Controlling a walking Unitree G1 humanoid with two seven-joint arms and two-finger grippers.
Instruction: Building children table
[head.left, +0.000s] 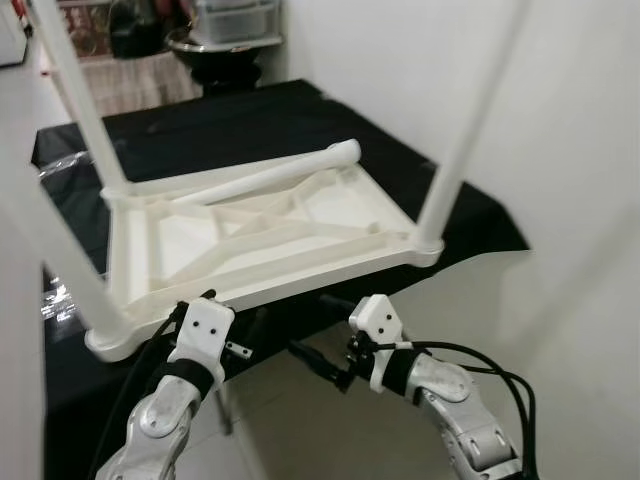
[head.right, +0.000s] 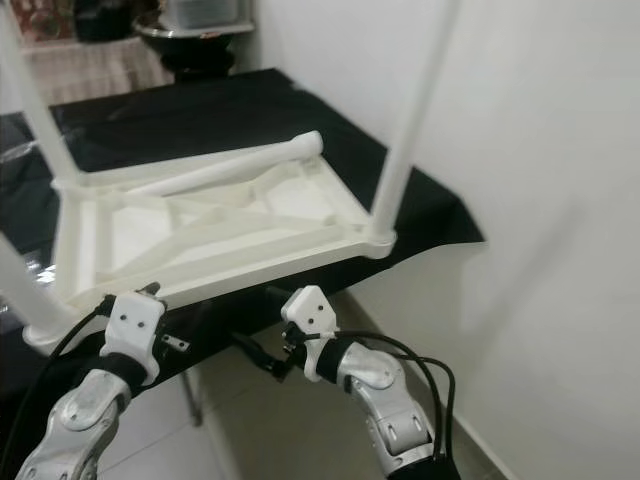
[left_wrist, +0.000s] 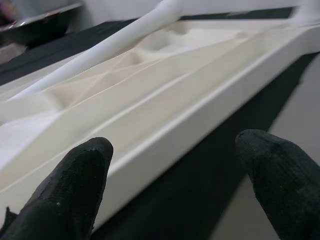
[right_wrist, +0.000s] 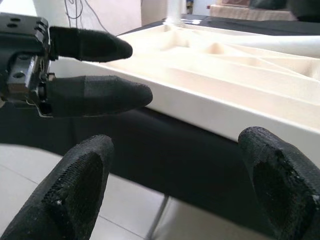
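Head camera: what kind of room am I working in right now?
Probably a room in a home, used for assembly. An upturned white children's table lies on a black-covered work surface beside a plain white wall, with tiled floor below and household clutter behind.

Before me: one work surface under a black cloth (head.left: 250, 120), its far corner hanging near a plain white wall (head.left: 560, 130) on my right. Below: pale tiled floor (head.left: 300, 420), partly in shadow. Behind the surface: a dark round basin (head.left: 215, 45) beneath a grey storage bin (head.left: 235, 15).
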